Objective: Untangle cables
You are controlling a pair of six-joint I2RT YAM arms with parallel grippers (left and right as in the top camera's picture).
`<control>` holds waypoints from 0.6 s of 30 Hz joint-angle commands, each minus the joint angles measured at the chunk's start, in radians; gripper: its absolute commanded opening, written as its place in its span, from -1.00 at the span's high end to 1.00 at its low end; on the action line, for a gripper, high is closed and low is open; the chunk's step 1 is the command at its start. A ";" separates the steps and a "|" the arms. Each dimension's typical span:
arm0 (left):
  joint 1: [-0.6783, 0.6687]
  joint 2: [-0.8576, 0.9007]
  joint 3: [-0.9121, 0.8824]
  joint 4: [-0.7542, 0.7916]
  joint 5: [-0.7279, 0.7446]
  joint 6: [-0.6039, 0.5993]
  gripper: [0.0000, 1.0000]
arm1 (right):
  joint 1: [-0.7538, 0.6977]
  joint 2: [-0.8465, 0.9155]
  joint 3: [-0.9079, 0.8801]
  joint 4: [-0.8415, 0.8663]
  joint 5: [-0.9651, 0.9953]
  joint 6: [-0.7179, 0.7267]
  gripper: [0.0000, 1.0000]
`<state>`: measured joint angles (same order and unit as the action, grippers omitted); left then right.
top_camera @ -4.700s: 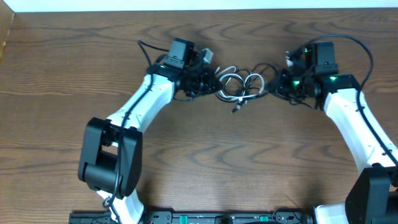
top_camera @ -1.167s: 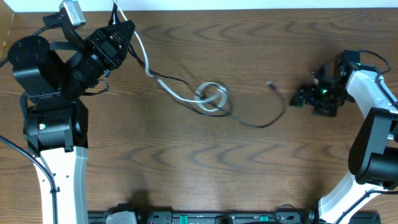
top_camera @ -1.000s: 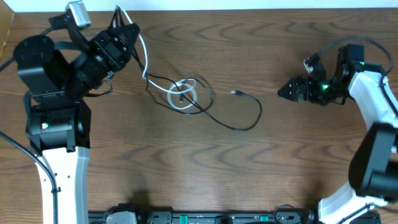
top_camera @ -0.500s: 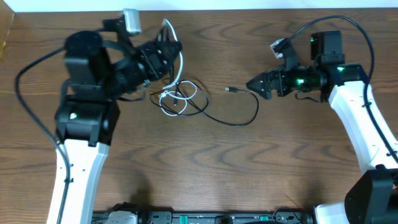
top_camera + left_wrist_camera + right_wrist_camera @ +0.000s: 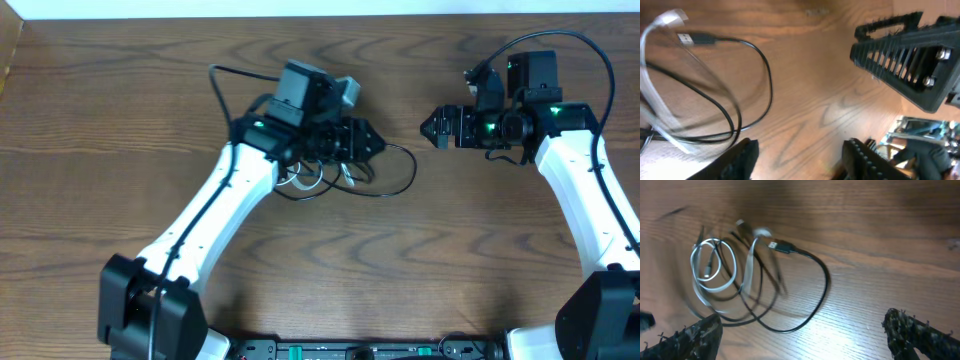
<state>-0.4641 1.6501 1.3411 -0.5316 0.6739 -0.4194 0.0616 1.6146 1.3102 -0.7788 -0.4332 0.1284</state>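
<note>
The cables (image 5: 345, 178) lie in a loose heap on the wooden counter (image 5: 330, 270), near its middle and partly under the left arm's wrist. The white cord (image 5: 714, 273) makes small coils, blurred in both wrist views, and the black cord (image 5: 816, 306) crosses through them and swings out in one wide loop towards the right. A flat plug (image 5: 780, 245) at a black end rests just beside the white coils. The left pincer (image 5: 372, 140) hovers over the loop's upper edge, fingers spread, with bare wood between them. The right pincer (image 5: 428, 126) faces it from near by, also spread wide and empty.
</note>
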 commanded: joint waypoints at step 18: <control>0.093 -0.154 0.021 -0.157 -0.189 0.060 -0.47 | 0.076 -0.001 0.012 0.098 0.019 0.014 -0.89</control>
<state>-0.3832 1.4883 1.3457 -0.6464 0.6033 -0.3683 0.1070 1.6146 1.3102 -0.7067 -0.3965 0.1490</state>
